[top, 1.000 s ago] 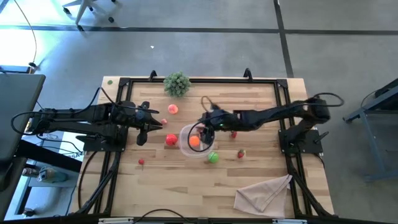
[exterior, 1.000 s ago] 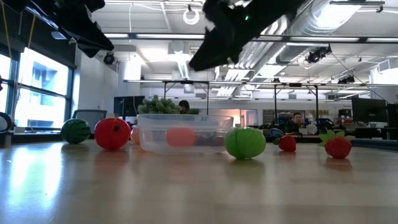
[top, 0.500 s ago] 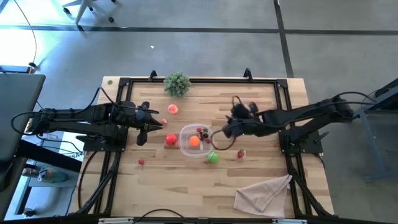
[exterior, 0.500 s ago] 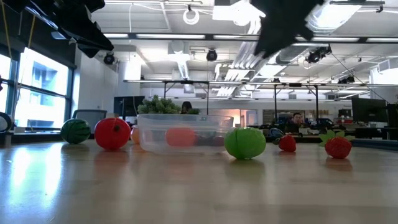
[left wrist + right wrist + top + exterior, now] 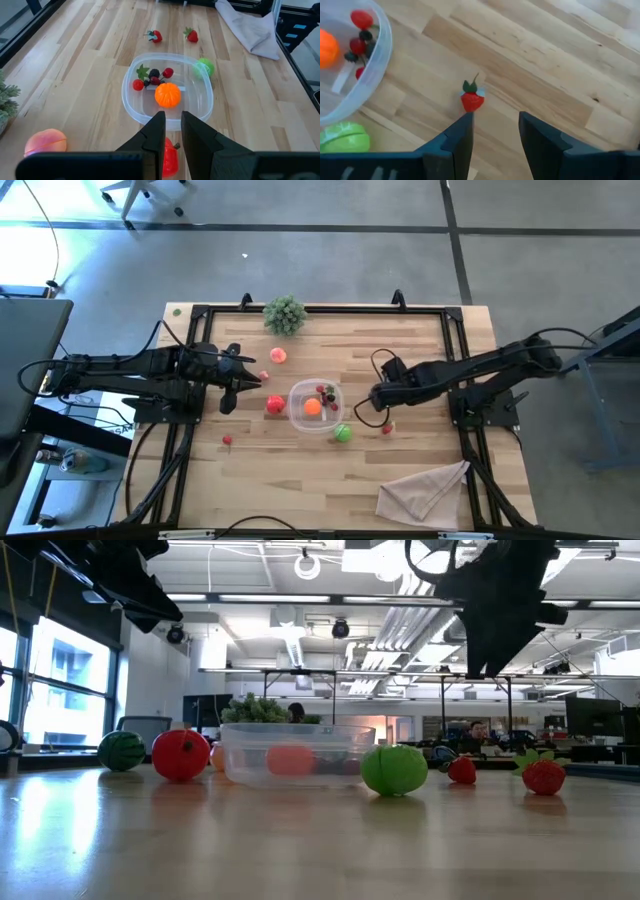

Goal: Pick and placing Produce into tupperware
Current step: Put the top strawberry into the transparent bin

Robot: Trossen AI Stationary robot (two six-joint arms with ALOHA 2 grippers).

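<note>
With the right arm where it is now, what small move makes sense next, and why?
Probably lower the right gripper onto the small strawberry just ahead of its open fingers. That berry lies on the bare table, outside the tupperware, which already holds an orange and some small berries. The left gripper waits shut off to the container's side.

The light wooden worktop (image 5: 420, 345) carried a clear tupperware (image 5: 301, 415) near its middle. Directly on the wood lay a red fruit (image 5: 274, 405) near the tub's left side, a green fruit (image 5: 343, 434), two strawberries (image 5: 387, 428) (image 5: 227, 441), a peach (image 5: 277, 355), a grey-green sprig (image 5: 285, 314) and a beige cloth (image 5: 420, 491).
</note>
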